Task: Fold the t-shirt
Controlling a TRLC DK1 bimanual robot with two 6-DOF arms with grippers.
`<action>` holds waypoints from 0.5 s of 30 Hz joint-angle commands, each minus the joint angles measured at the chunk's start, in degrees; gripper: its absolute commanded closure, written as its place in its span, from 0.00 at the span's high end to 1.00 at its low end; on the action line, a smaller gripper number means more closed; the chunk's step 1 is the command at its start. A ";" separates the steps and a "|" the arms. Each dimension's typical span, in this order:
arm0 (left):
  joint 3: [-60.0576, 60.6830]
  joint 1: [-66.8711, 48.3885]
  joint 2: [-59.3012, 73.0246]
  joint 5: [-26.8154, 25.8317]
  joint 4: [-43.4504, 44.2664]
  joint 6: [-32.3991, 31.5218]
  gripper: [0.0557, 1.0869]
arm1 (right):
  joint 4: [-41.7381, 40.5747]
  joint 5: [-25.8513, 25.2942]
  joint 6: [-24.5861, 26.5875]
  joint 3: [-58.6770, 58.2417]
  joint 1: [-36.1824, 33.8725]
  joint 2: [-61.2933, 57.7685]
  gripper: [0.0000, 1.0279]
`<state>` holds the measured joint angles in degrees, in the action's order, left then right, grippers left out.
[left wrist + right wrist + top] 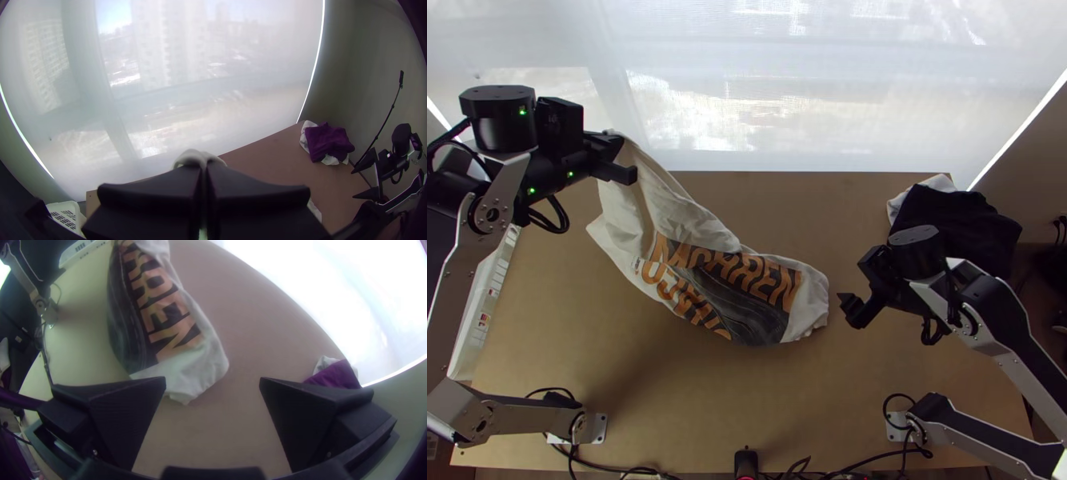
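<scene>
In the top view my left gripper (pixel 616 160) is at the back left, holding one end of the white t-shirt (pixel 691 220) raised. The shirt hangs from there and trails bunched across the middle of the table, its dark and orange print facing up. In the left wrist view, white cloth (pixel 195 156) is pinched in my left gripper (pixel 203 178). My right gripper (pixel 851 310) stands just right of the shirt's low end, not touching it. The right wrist view has the shirt's end (pixel 191 369) beyond my right gripper (pixel 212 386), whose fingers are wide apart.
A pile of black and white cloth (pixel 955 224) lies at the table's back right, behind the right arm. A white basket (pixel 487 312) stands along the left edge. Cables and a small black device (pixel 745 464) are at the near edge. A translucent screen (pixel 787 88) borders the back.
</scene>
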<state>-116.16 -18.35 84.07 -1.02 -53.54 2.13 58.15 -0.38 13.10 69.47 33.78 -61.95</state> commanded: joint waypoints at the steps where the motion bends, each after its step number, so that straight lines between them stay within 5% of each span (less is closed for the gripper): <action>1: -0.47 0.86 -0.66 0.14 0.10 0.07 0.03 | 0.30 0.82 -0.01 -3.91 4.54 -2.29 0.95; 15: -0.56 6.48 -0.84 0.49 1.60 0.07 0.03 | -5.86 1.17 0.08 -7.42 4.54 -11.44 0.95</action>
<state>-116.66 -14.79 83.40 -0.60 -52.56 2.13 54.78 0.54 13.15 64.47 37.95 -70.74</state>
